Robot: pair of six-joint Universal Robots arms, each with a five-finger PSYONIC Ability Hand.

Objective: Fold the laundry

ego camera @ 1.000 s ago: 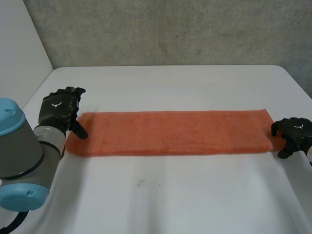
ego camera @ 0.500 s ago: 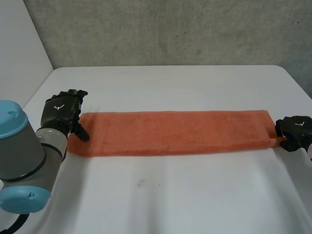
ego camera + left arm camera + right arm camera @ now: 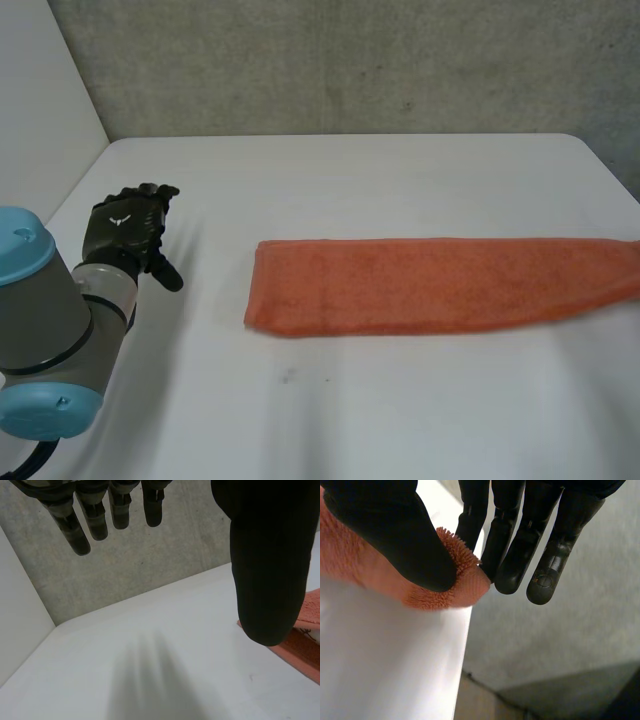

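Orange terry towel strip [image 3: 430,285] lies flat toward right side of white table [image 3: 350,180]; likely soft, light, limp (grab at corners). Right hand [image 3: 390,540] pinches its end; left hand [image 3: 125,235] fingers straight, empty, well apart.

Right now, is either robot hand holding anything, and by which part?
Right robot hand pinches the orange towel at its end, between thumb and fingers. Left robot hand is open, holding nothing, apart from the towel.

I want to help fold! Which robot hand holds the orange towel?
The right hand: its thumb and fingers pinch the towel. The left hand is open, touching nothing.
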